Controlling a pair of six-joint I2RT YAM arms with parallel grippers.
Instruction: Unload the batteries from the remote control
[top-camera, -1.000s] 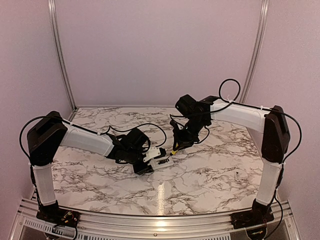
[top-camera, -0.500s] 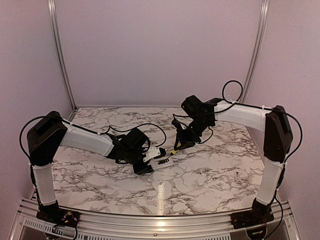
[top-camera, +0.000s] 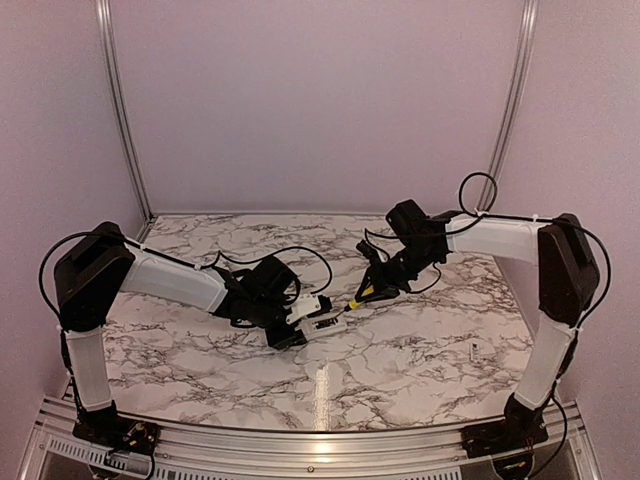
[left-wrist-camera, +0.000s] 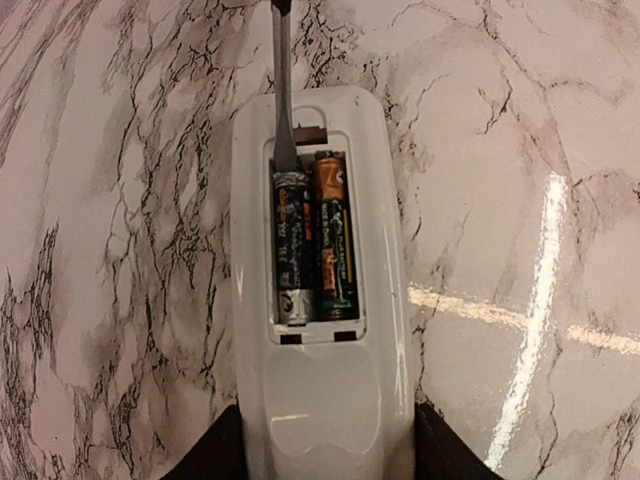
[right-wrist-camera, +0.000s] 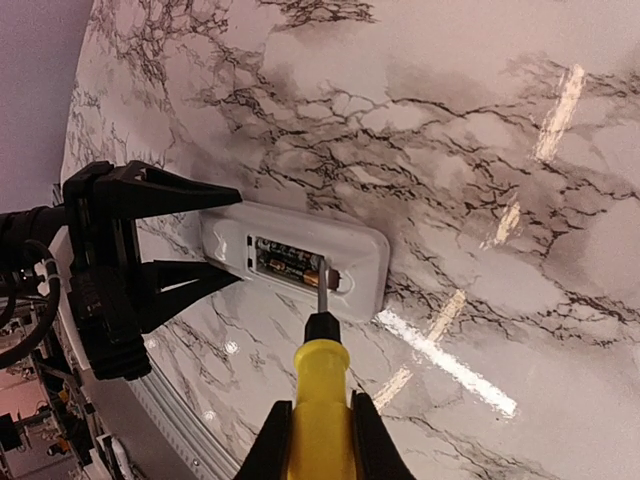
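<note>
Top view: remote control (top-camera: 322, 322) lies just left of centre of frame on the marble table (top-camera: 430, 340), its near end clamped between the fingers of the left gripper (top-camera: 298, 328); the compartment face is turned up. Left wrist view: battery bay open, no cover in sight; both batteries (left-wrist-camera: 335, 240) lie side by side in the bay at centre of frame, neither one lifted. Right gripper (right-wrist-camera: 318, 440), at the bottom of the right wrist view, is closed around the yellow handle of a screwdriver (right-wrist-camera: 318, 400); the blade enters from the top of the left wrist view and its tip rests at the upper end of the left-hand cell. Progress, as judged: the bay is exposed and prying is at its start; both cells have yet to be levered out and laid on the table.
</note>
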